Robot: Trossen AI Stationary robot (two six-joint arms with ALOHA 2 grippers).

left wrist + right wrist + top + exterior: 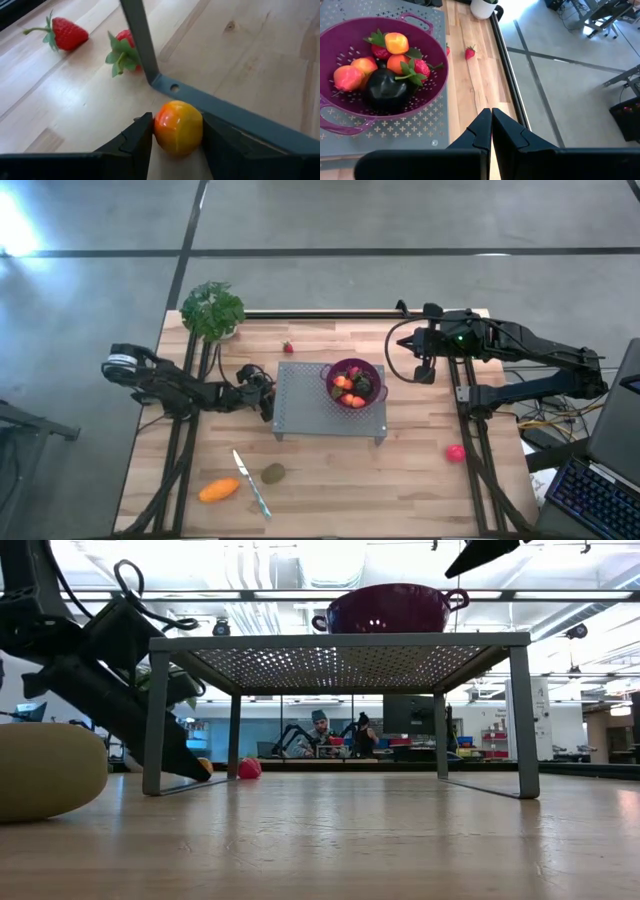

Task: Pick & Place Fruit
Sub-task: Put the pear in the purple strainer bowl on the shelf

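Left gripper (175, 135) jaws pinching orange fruit (178, 127) (against rack leg (141, 42)), right gripper (491, 125) jaws pressed together.

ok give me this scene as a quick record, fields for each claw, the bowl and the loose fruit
left claw: low at the rack's left edge, shut on a small orange-yellow fruit on the table
right claw: shut, empty, raised near the purple colander
colander: on the grey perforated rack, holds several fruits incl. a dark round one
loose fruit: strawberry near the potted plant; pink-red ball; brown-green oval; orange piece
other: knife on the table
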